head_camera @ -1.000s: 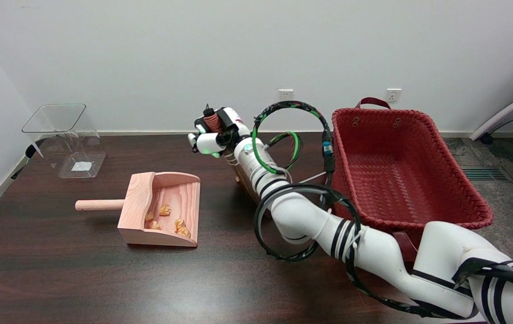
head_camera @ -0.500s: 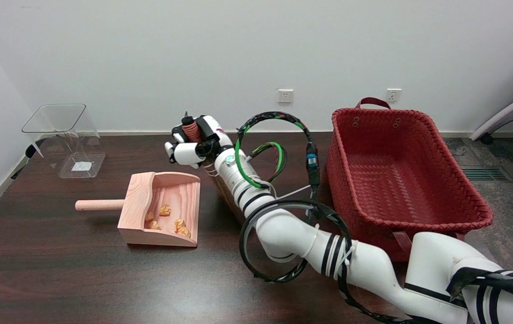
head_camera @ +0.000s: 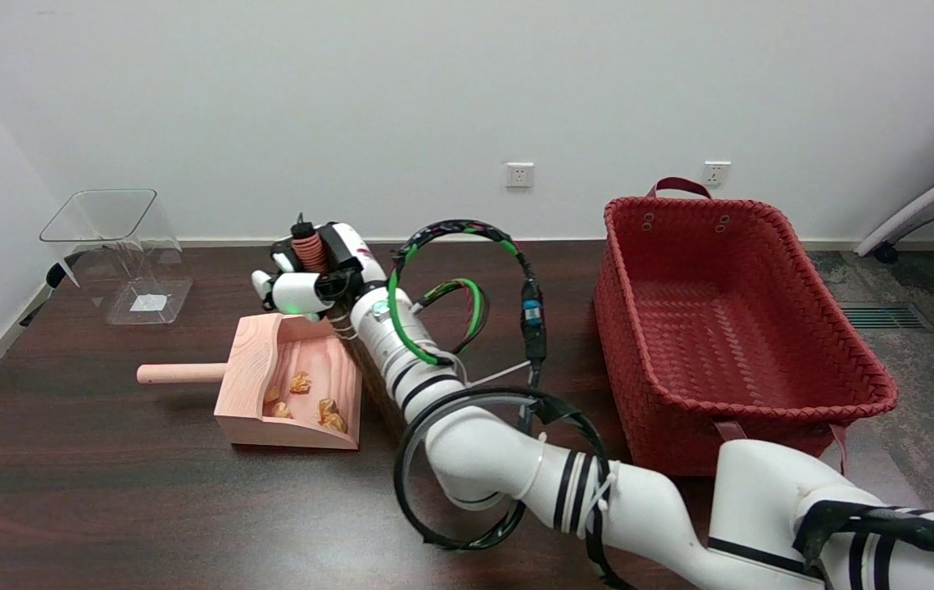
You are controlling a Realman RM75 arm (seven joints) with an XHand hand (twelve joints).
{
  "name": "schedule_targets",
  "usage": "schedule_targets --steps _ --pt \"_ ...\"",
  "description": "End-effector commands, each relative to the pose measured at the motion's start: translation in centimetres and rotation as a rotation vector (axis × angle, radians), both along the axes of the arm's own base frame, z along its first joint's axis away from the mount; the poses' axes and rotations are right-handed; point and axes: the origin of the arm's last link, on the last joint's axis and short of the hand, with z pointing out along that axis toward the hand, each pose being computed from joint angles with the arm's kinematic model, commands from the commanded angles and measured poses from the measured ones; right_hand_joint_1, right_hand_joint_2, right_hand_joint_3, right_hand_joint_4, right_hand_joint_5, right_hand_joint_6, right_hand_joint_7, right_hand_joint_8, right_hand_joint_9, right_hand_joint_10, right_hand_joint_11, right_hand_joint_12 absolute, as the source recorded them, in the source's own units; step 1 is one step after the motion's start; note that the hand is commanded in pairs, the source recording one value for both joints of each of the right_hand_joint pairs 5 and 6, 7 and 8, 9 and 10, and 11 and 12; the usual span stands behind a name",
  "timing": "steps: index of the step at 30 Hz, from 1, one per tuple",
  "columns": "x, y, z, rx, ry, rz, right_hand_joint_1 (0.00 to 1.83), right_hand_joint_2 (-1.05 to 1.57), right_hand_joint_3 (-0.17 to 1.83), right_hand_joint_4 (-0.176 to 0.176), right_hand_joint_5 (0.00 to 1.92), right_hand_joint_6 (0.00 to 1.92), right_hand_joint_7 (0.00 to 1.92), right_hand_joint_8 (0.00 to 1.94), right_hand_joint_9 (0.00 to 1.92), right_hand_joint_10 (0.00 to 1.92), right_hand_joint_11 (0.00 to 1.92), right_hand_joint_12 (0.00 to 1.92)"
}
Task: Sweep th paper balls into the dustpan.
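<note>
Below, paper balls (head_camera: 307, 399) lie in the dustpan (head_camera: 270, 426); right hand (head_camera: 303, 274) fingers' state unclear.

Right arm (head_camera: 565, 492) cut off at lower-right frame edge. Right hand (head_camera: 307, 274) seen from behind; finger state n/a. Arm hides dustpan (head_camera: 291, 385) right edge. Paper balls (head_camera: 303, 397) small but countable.

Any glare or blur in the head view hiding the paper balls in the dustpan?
Head view: a soft ceiling-light glare lies on the dark table near the bottom, well clear of the dustpan; the paper balls read sharp; the robot hand is in focus at the pan's far edge; the clear container shows faint reflections only.
</note>
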Motion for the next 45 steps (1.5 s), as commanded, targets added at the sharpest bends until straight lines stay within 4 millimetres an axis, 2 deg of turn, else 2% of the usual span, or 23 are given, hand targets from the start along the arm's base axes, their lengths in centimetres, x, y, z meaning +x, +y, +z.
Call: schedule_targets --steps 1,17,25,26,27,28,31,35,41,45 --pt "1.0 0.4 -4.2 0.017 -0.087 -0.015 1.42 0.99 0.68 0.000 1.92 1.92 1.92 1.92 1.92 1.92 1.92 1.92" --pt "2.9 0.0 -7.2 0.073 -0.080 0.021 1.41 1.02 0.64 0.000 1.92 1.92 1.92 1.92 1.92 1.92 1.92 1.92" --pt "3.9 -0.1 -7.4 0.085 -0.038 0.075 1.41 1.03 0.62 0.000 1.92 1.92 1.92 1.92 1.92 1.92 1.92 1.92" --pt "5.5 -0.2 -7.4 0.076 -0.029 0.141 1.41 1.04 0.62 0.000 1.92 1.92 1.92 1.92 1.92 1.92 1.92 1.92" --pt "10.3 -0.5 -7.7 0.036 -0.040 0.302 1.41 1.04 0.62 0.000 1.92 1.92 1.92 1.92 1.92 1.92 1.92 1.92" --pt "4.8 -0.3 -6.7 0.084 0.021 0.150 1.40 1.07 0.59 0.000 1.92 1.92 1.92 1.92 1.92 1.92 1.92 1.92" --pt "5.6 -1.0 -5.4 0.080 0.110 0.208 1.40 1.10 0.56 0.000 1.92 1.92 1.92 1.92 1.92 1.92 1.92 1.92" --pt "6.0 -1.4 -3.8 0.094 0.321 0.253 1.39 1.14 0.52 0.000 1.92 1.92 1.92 1.92 1.92 1.92 1.92 1.92" --pt "6.5 -1.3 -1.3 0.052 0.401 0.277 1.37 1.17 0.51 0.000 1.92 1.92 1.92 1.92 1.92 1.92 1.92 1.92" --pt "7.8 -1.3 0.9 0.014 0.457 0.322 1.37 1.18 0.49 0.000 1.92 1.92 1.92 1.92 1.92 1.92 1.92 1.92"
